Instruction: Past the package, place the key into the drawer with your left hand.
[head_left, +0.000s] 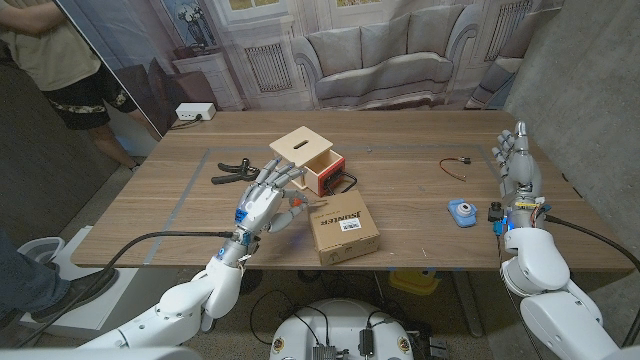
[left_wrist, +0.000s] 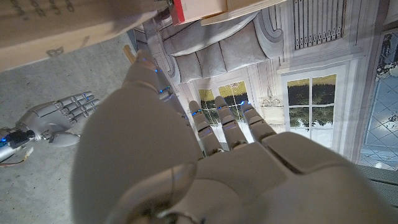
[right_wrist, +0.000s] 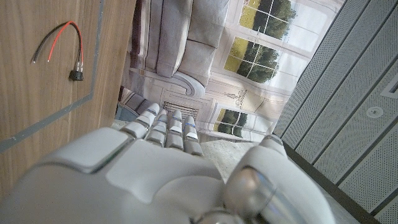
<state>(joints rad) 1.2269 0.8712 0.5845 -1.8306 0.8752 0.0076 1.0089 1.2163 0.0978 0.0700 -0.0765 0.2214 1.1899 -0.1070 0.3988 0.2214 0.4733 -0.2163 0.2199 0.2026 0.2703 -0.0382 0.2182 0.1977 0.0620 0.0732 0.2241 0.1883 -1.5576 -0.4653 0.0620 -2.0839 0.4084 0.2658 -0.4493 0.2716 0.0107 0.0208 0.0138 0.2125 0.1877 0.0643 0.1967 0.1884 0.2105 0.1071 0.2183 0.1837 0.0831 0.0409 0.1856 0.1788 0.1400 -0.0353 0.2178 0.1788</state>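
Our left hand (head_left: 262, 203) hovers, fingers spread, between the cardboard package (head_left: 343, 229) and the red-fronted wooden drawer (head_left: 318, 165). We think an orange-tagged key (head_left: 295, 203) sits by its fingertips, but cannot tell if it is held. Our right hand (head_left: 517, 160) is held open above the worktop (head_left: 400, 135).

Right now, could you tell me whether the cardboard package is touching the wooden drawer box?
Apart. The head view shows a strip of bare table between the cardboard package and the wooden drawer box behind it.
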